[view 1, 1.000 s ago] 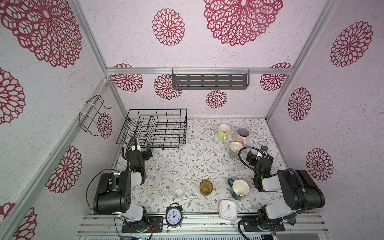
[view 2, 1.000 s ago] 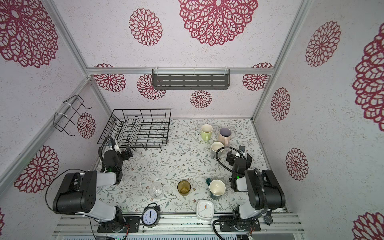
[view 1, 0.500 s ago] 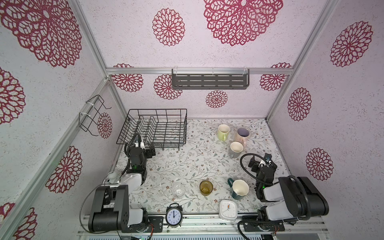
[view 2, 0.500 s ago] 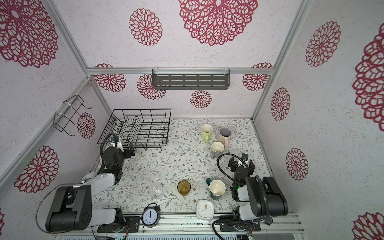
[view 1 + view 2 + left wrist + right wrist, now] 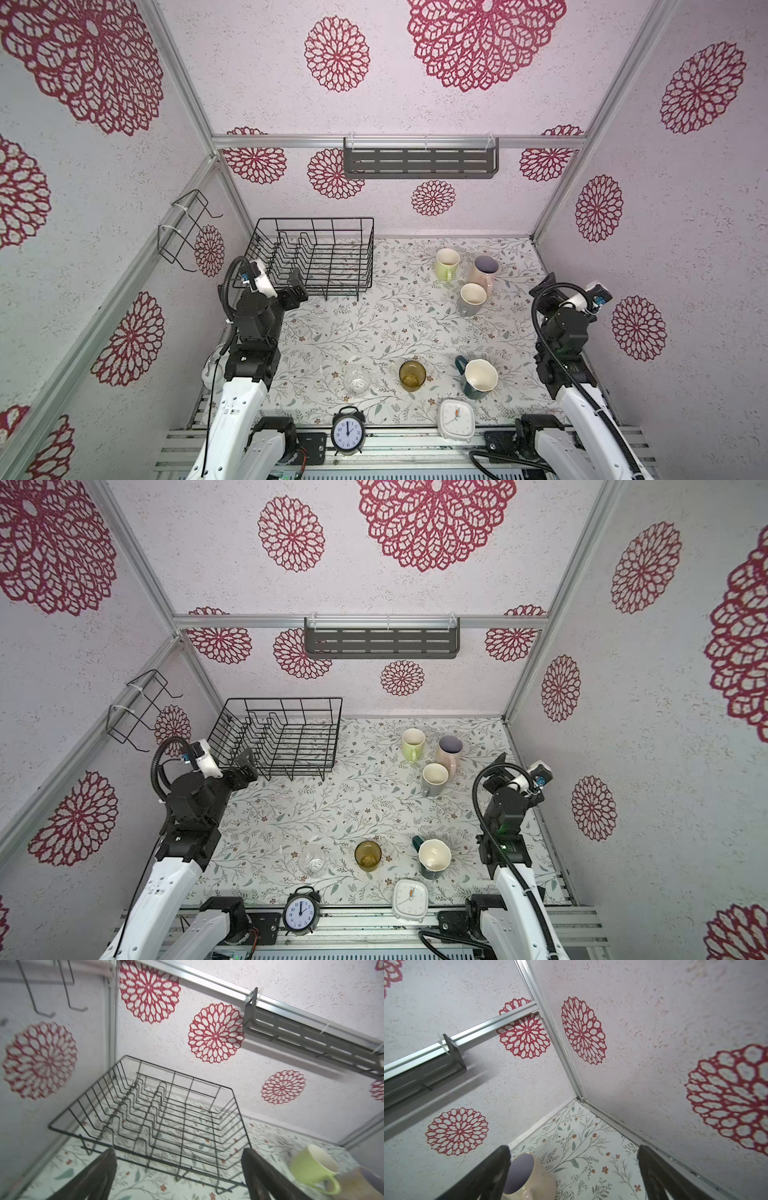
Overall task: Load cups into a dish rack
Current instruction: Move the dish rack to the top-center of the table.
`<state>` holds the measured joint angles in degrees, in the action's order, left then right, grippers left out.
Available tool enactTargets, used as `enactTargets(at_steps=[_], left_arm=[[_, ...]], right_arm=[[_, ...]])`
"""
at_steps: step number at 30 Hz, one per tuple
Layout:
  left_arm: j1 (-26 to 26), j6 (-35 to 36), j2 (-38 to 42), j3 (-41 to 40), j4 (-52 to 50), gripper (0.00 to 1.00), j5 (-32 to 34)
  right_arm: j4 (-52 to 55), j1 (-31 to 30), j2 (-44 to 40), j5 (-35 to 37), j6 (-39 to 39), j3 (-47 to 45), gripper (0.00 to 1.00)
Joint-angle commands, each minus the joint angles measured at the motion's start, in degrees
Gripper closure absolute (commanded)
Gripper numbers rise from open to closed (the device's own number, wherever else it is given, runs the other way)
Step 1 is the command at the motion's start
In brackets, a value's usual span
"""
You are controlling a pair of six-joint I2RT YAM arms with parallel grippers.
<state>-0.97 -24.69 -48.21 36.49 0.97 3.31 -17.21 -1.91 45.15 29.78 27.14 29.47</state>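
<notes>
Top views, both, show a small wire wall holder (image 5: pixel 183 232) fixed to the left wall. Next comes the left gripper (image 5: pixel 299 286), with jaws spread wide and holding nothing, at the near left corner of the dish rack (image 5: pixel 328 257). In the left wrist view the rack's near rim lies directly ahead of this gripper.

The rack sits at the far left of the surface (image 5: pixel 353 328), close to the back wall. All six cups stand upright on the surface, outside the rack.

- **Near row:** clear glass (image 5: pixel 357 380), amber tumbler (image 5: pixel 412 375), dark teal mug (image 5: pixel 480 378).
- **Near edge:** black twin-bell alarm clock (image 5: pixel 348 432) and white square clock (image 5: pixel 457 419). Their dial markings are too small to read.
- **Back wall:** dark slotted shelf (image 5: pixel 419 163).
- **Far group, right of the rack:** yellow-green mug (image 5: pixel 446 264), grey mug (image 5: pixel 471 299), pink mug (image 5: pixel 484 270). The grey mug stands just in front of the pink one.

By the right wall is the right gripper (image 5: pixel 546 286), with jaws spread wide and holding nothing, apart from the pink mug.
</notes>
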Motion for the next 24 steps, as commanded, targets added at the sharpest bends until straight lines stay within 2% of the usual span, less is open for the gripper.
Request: enactTargets(at_steps=[1,3,6,11,13,16,20,22,24], left_arm=[[0.2,-8.4,-5.7,1.2,-10.4,0.03,-9.7],[-0.7,-7.6,-8.1,3.9,-15.1,0.03,-8.8],[-2.2,-7.8,-9.1,5.2,-18.6,0.03,-6.8],[-4.2,-10.6,-6.9,3.3,-23.4,0.03,-0.7],[-4.3,-12.5,-6.9,4.7,-28.8,0.03,2.4],[-4.3,-15.4,-7.9,8.5,-37.4,0.03,4.4],[-4.3,-15.8,-8.9,12.7,-44.8,0.03,4.6],[-4.3,-14.6,-9.2,14.2,-47.6,0.03,6.4],[-4.4,-10.5,-9.8,15.2,-48.1,0.03,5.7]], right_arm=[[11.4,-1.0,6.0,-8.4,5.7,7.5,0.02],[16.0,-3.6,10.6,-11.2,7.3,12.3,0.03],[19.5,-11.9,17.3,-11.9,6.1,18.7,0.03],[19.2,-23.5,27.7,-18.7,5.0,26.9,0.09],[19.2,-27.5,32.1,-20.5,4.8,30.9,0.1],[20.1,-32.0,38.7,-21.9,3.5,37.2,0.09],[26.5,-37.4,48.1,-20.2,3.7,47.6,0.08],[29.8,-39.6,53.1,-21.0,4.3,52.9,0.08],[32.0,-40.8,57.6,-24.2,4.8,57.6,0.08]])
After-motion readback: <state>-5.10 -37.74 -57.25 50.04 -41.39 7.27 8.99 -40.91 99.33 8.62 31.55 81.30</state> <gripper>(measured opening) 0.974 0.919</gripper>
